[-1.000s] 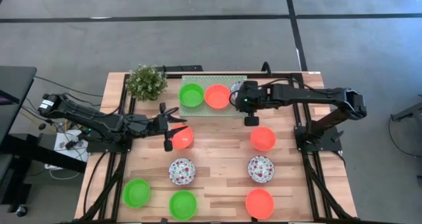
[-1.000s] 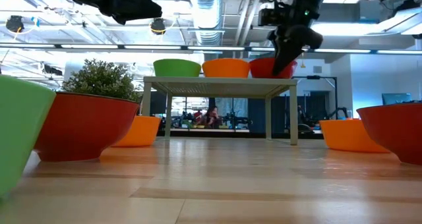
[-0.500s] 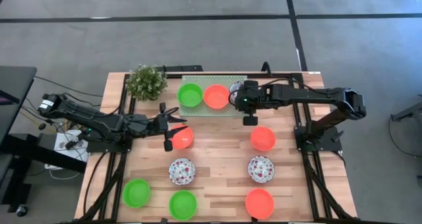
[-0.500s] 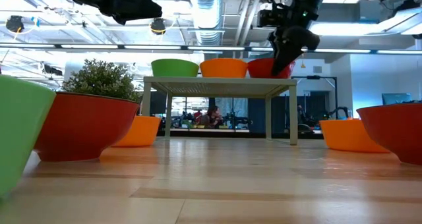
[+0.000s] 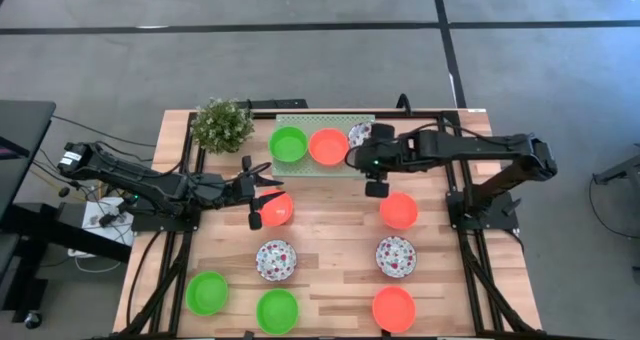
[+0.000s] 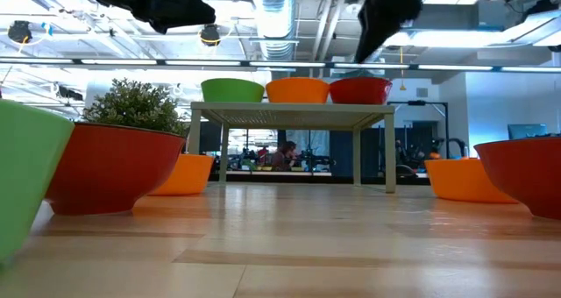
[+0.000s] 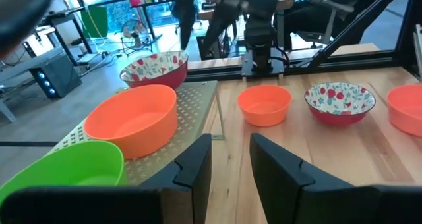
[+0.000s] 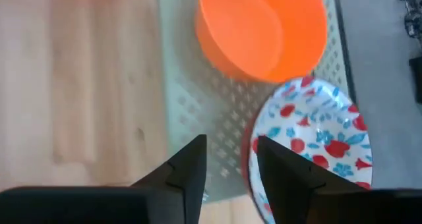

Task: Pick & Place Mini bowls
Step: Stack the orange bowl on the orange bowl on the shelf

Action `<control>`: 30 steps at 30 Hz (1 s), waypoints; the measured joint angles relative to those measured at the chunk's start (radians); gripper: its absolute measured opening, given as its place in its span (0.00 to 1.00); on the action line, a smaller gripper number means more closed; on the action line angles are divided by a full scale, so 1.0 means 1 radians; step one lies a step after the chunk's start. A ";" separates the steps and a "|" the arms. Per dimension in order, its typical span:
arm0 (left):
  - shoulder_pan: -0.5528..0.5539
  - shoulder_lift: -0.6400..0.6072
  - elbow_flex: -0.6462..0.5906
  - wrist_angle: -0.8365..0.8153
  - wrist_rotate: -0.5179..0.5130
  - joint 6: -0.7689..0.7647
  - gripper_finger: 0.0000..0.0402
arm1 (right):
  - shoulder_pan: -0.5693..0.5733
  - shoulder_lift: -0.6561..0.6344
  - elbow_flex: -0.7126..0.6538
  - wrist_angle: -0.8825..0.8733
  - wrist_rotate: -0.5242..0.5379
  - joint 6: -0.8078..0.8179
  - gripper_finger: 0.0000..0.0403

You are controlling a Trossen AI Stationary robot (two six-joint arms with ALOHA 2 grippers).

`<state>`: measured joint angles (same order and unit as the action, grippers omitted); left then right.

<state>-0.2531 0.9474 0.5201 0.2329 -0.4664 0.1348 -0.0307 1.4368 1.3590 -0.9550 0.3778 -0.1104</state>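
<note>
Three mini bowls stand in a row on the pale green perforated stand (image 5: 318,167): a green one (image 5: 290,144), an orange one (image 5: 329,146) and a floral one (image 5: 360,135) at the stand's right end. My right gripper (image 5: 352,160) hovers open beside and above the floral bowl (image 8: 310,141), touching nothing. My left gripper (image 5: 268,180) is open with nothing between its fingers (image 7: 227,165), above the table left of the stand, close to an orange bowl (image 5: 277,208) resting on the wood.
On the table lie more bowls: orange (image 5: 398,210), two floral (image 5: 275,259) (image 5: 396,256), two green (image 5: 207,292) (image 5: 277,310), and orange (image 5: 394,308). A bushy plant (image 5: 222,124) stands at the far left, next to the stand.
My right gripper has opened and let go of the floral bowl, which now rests on the stand's right end. The gripper has then risen clear of the bowl and drawn a little toward the near edge.
</note>
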 joint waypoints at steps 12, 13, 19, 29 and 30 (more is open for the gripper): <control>0.000 0.000 0.000 0.000 0.000 -0.031 0.26 | 0.234 -0.001 0.075 -0.051 -0.123 0.263 0.32; -0.001 0.000 0.000 0.000 0.000 -0.040 0.26 | 0.252 -0.001 0.075 -0.063 -0.122 0.299 0.32; -0.001 0.000 0.000 0.000 0.000 -0.047 0.26 | 0.353 -0.001 0.075 -0.135 -0.142 0.564 0.32; -0.004 0.000 0.000 0.039 0.000 -0.091 0.26 | 0.434 0.022 -0.062 -0.175 -0.051 0.958 0.32; -0.004 0.000 0.000 0.045 0.000 -0.091 0.26 | 0.428 0.023 -0.090 -0.166 -0.056 1.018 0.32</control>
<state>-0.2569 0.9470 0.5201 0.2774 -0.4660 0.0441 0.3974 1.4602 1.2685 -1.1212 0.3216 0.9077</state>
